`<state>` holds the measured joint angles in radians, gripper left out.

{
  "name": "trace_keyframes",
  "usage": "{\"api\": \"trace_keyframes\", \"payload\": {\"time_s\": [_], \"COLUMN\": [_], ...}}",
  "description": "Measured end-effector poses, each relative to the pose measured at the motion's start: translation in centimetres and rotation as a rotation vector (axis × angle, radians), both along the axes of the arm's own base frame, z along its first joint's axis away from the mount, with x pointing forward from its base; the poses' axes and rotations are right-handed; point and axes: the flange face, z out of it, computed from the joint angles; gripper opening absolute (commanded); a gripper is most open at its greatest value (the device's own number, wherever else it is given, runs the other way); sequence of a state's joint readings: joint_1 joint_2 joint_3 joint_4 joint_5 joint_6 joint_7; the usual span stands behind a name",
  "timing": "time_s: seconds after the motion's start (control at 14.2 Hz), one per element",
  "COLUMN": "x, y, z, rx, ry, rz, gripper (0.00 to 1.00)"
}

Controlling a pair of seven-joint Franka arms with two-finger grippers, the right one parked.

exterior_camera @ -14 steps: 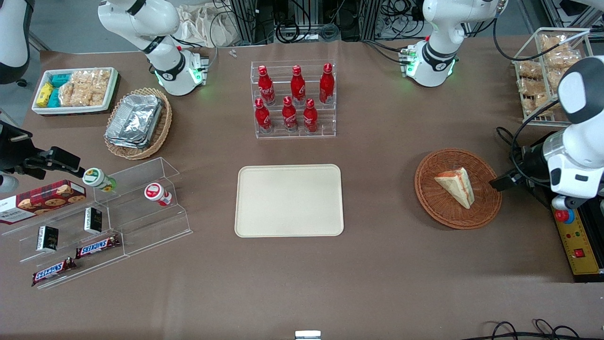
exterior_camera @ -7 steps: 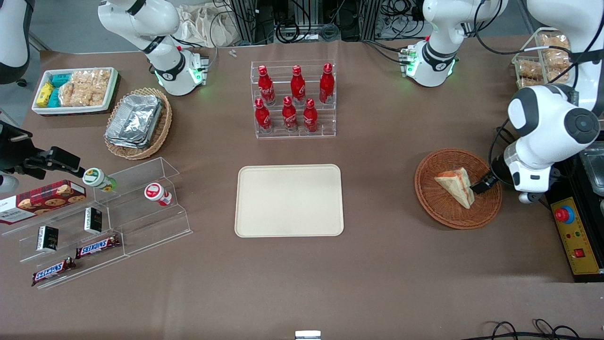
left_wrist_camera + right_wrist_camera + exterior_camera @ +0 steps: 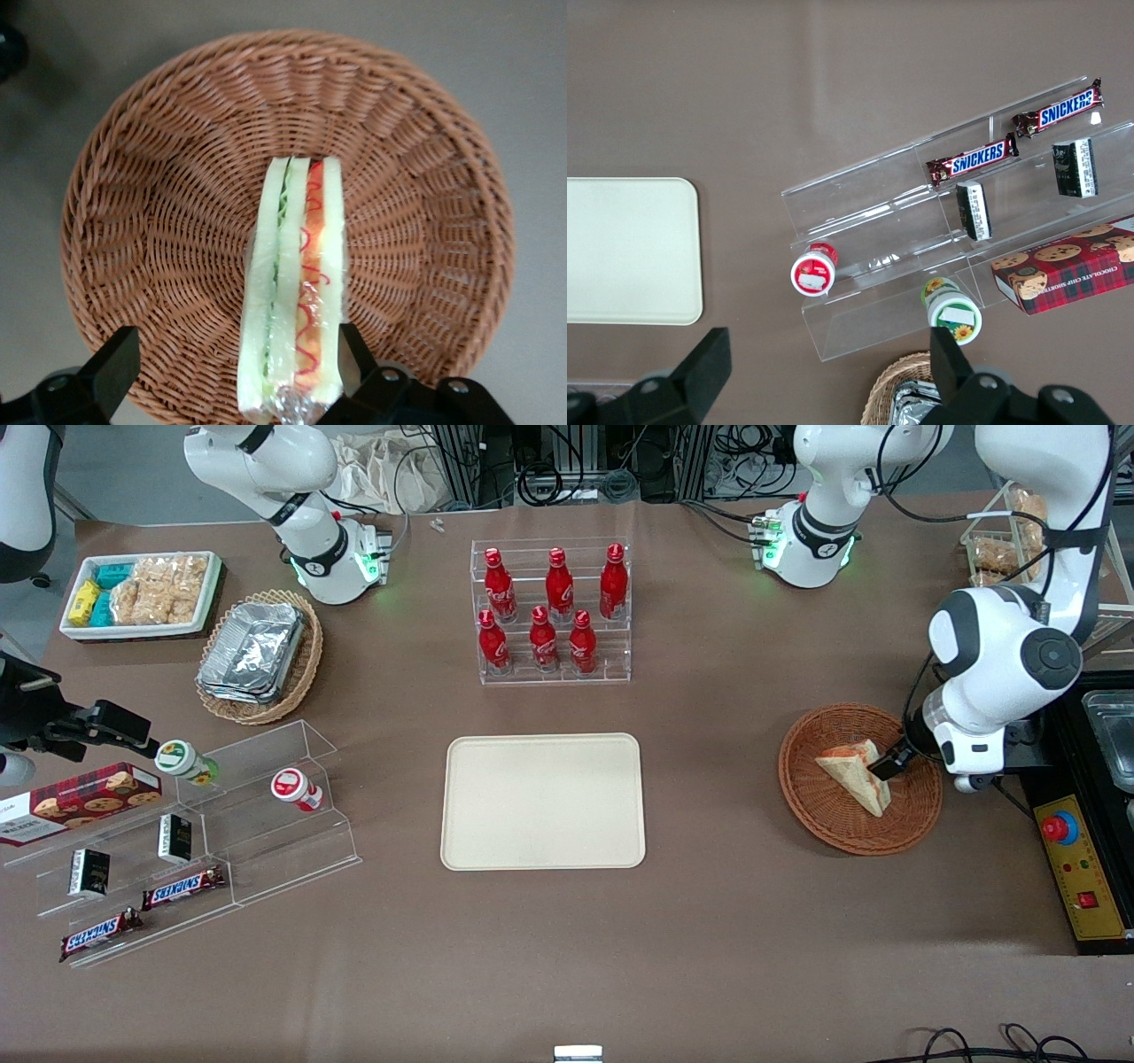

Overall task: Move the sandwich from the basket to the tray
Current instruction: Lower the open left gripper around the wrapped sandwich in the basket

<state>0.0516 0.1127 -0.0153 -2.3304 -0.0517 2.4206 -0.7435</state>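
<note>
The sandwich, a plastic-wrapped wedge, lies in the reddish-brown wicker basket toward the working arm's end of the table. My left gripper hangs over the basket, well above the sandwich. In the left wrist view the sandwich stands between the spread black fingers, with red, orange and green layers showing. One finger looks close beside the bread in that view and the other stands well apart, so the gripper is open. The cream tray lies bare at the table's middle and also shows in the right wrist view.
A clear rack of red bottles stands farther from the front camera than the tray. A wire basket of bagged snacks and a control box sit at the working arm's end. Clear shelves with snacks lie toward the parked arm's end.
The left arm has swung in from the table's end toward the basket. Its gripper has come down over the sandwich but is still well above it. The sandwich has not moved.
</note>
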Motion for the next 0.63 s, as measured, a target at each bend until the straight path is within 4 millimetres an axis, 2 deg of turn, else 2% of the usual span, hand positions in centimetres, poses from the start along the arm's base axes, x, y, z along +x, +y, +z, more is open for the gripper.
{"api": "trace_keyframes", "payload": {"time_s": [0.49, 0.63], "x": [-0.7, -0.7], "y": [-0.9, -1.1], "z": [-2.8, -2.8], "rx": [-0.001, -0.001], "ry": [-0.031, -0.031], "rz": [0.026, 0.023], "gripper": [0.99, 0.99]}}
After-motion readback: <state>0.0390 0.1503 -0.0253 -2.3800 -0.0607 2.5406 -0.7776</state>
